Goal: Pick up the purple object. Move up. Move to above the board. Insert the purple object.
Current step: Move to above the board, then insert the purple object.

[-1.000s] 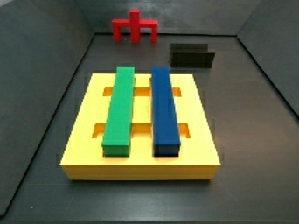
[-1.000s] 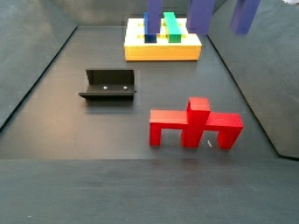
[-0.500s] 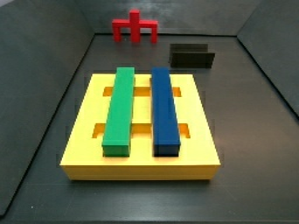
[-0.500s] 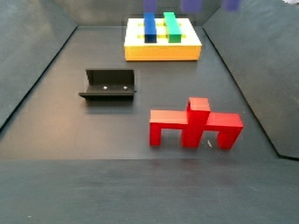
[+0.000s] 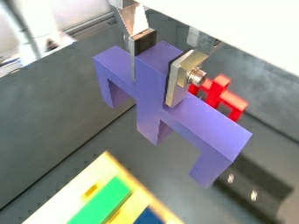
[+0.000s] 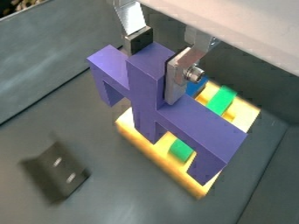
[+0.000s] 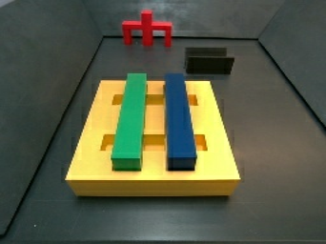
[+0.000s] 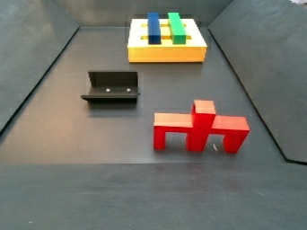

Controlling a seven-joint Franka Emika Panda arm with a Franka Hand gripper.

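In both wrist views the gripper point(image 5: 162, 59) is closed on the central stem of the purple piece point(image 5: 176, 118), its silver fingers point(image 5: 136, 33) pressing the stem from either side. The piece hangs in the air with its wide crossbar and legs pointing down. In a wrist view the board point(image 6: 222, 131) lies beneath the held piece point(image 6: 163, 109), with part of the green bar point(image 6: 219, 98) showing on it, and the dark fixture point(image 6: 54, 166) stands on the floor off to one side. In a wrist view the red piece point(image 5: 225, 94) sits on the floor behind the purple piece, and a corner of the board point(image 5: 100, 192) shows below.

Neither side view shows the gripper or the purple piece. In a side view the yellow board point(image 7: 95, 143) carries, from left to right, a long green bar point(image 7: 130, 116) and a long blue bar point(image 7: 178, 116), lying parallel. Beyond the board stand the red piece point(image 7: 148, 30) and, to its right, the fixture point(image 7: 211, 61). In a side view the fixture point(image 8: 113, 88) is on the left, the red piece point(image 8: 199, 128) on the right, and the board point(image 8: 168, 52) further back.
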